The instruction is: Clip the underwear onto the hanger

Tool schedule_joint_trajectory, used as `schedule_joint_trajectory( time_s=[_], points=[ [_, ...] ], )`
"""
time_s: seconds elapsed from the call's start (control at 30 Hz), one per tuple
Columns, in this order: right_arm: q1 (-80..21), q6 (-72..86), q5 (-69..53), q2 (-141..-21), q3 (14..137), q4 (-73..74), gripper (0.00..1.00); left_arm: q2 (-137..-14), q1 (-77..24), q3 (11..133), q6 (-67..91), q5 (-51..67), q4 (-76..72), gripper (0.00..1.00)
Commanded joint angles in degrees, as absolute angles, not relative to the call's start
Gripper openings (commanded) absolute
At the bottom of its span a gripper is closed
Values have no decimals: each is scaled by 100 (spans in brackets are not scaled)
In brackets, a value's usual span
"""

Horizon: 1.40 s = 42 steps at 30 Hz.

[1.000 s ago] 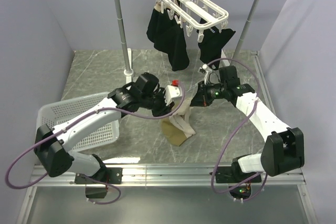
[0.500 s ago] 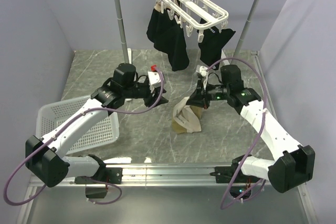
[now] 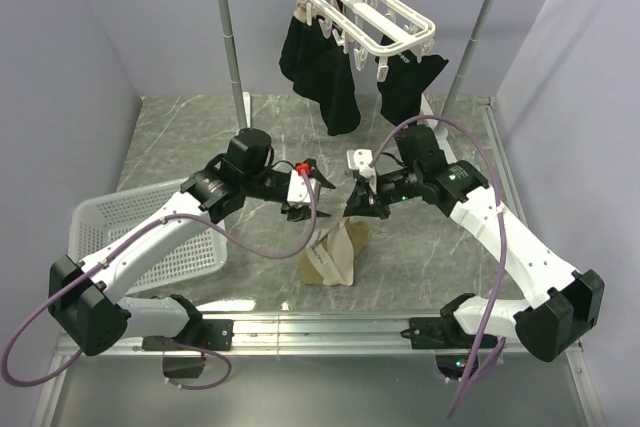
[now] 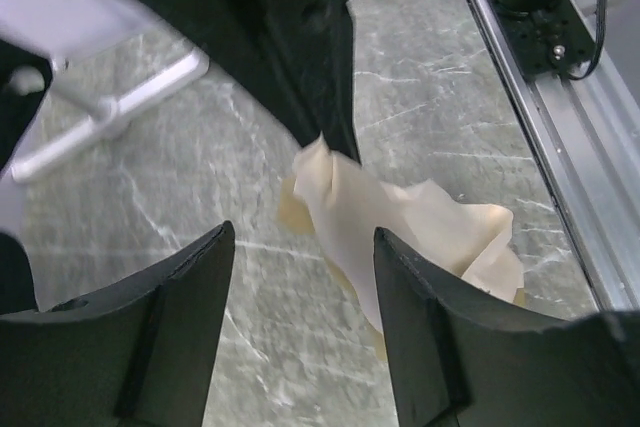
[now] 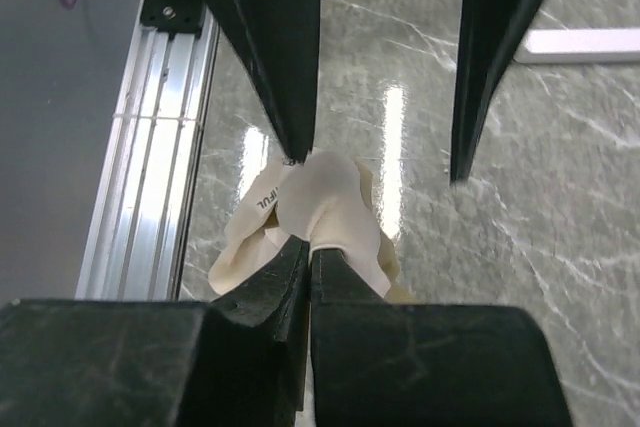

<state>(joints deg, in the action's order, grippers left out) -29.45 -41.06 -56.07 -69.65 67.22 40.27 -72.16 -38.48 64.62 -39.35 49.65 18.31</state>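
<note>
The left gripper [image 3: 305,189] has swung in beside the right gripper [image 3: 357,199], jaws wide and empty. The right pinches the top edge of the underwear [image 3: 330,255], well below the hanger [image 3: 366,9].

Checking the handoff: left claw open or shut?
Open. The left claw has its fingers apart, gripping nothing; the underwear hangs from the shut right claw.
</note>
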Motion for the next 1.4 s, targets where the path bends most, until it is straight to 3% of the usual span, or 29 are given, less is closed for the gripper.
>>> schedule_joint_trajectory(
  time_s=[0.0,0.17,0.27,0.3,0.37,0.4,0.47,0.6,0.7,0.73,0.83,0.87,1.2,1.37],
  points=[
    [-3120,-4675,-5458,-7022,7101,4403,1,-7198,-4060,6627,-4666,5168,1820,63],
    [-3261,-4711,-5440,-7101,7356,4526,1,-7382,-4306,6767,-4825,5124,1968,60],
    [-3278,-4658,-5484,-7145,7532,4535,2,-7523,-4386,6864,-4746,5098,2065,45],
    [-3278,-4650,-5493,-7146,7602,4535,2,-7541,-4386,6864,-4616,5080,2048,34],
    [-3287,-4606,-5493,-7128,7664,4570,2,-7576,-4386,6856,-4475,4984,2074,24],
    [-3287,-4588,-5484,-7102,7673,4570,3,-7576,-4386,6838,-4430,4975,2092,14],
    [-3278,-4318,-5336,-7058,7647,4457,11,-7559,-4386,6786,-4063,4826,1987,1],
    [-2893,-3360,-4931,-6874,7279,3965,24,-7515,-4368,6776,-3201,4396,1688,0],
    [-1825,-2683,-5439,-6637,6771,3474,46,-7489,-4316,6803,-2709,4027,1714,0],
    [-1584,-2394,-5571,-6584,6602,3376,59,-7480,-4298,6785,-2524,3912,1653,0],
    [-1083,-2303,-5520,-6539,6101,3470,66,-7427,-4140,6750,-2014,3797,1512,0],
    [-1003,-2146,-5528,-6574,5978,3463,75,-7418,-4122,6706,-1778,3753,1451,0],
    [-861,-687,-6224,-7637,4616,2192,80,-7409,-3613,6566,-897,3840,827,0],
    [-879,-1098,-6073,-8943,5053,2539,81,-7435,-3481,6627,-949,4095,703,0]
  ],
)
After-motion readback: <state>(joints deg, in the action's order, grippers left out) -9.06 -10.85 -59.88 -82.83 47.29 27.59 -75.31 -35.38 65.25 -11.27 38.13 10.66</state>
